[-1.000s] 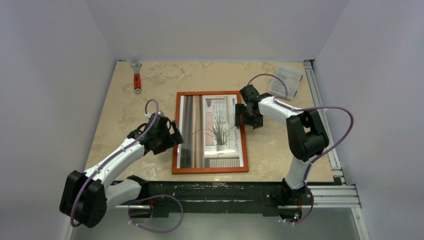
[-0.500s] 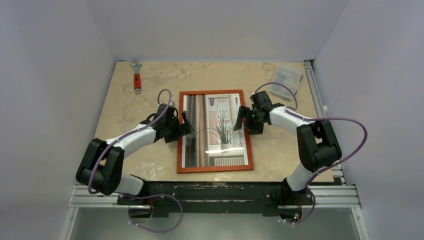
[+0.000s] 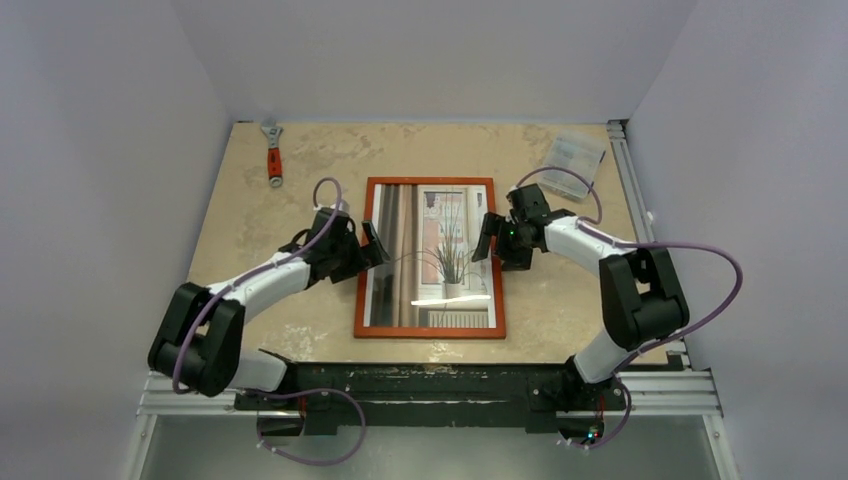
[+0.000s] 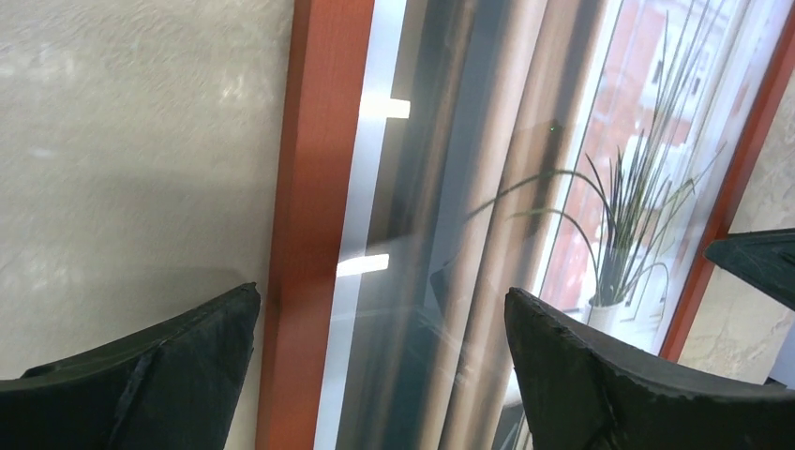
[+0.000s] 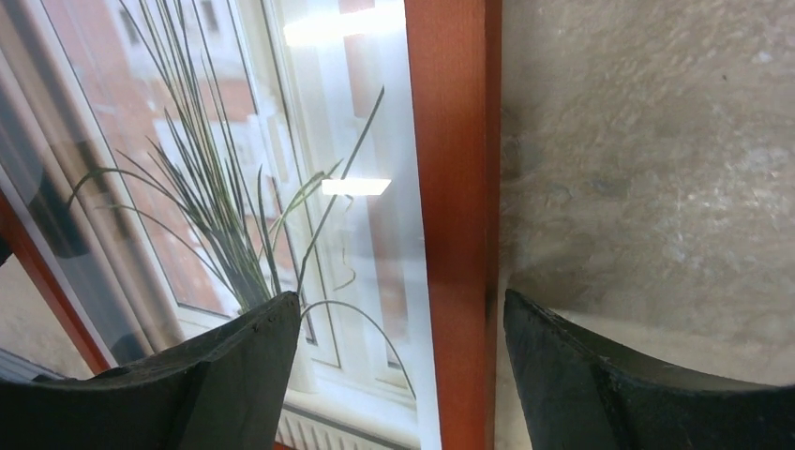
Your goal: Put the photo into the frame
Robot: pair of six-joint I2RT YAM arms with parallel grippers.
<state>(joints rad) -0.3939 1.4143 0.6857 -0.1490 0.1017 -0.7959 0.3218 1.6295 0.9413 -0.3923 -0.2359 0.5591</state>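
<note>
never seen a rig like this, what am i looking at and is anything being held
Two robot arms are bolted at the near edge of the table. The wide picture looks down from above; the two close-ups come from wrist cameras, the black wedges being each arm's own fingers. On the table lie an orange-brown frame with the plant photo inside its border, a red-handled wrench and a clear plastic box at the far corners. The left claw and right claw stand open, one over each long side of the frame. Nothing is held.
</note>
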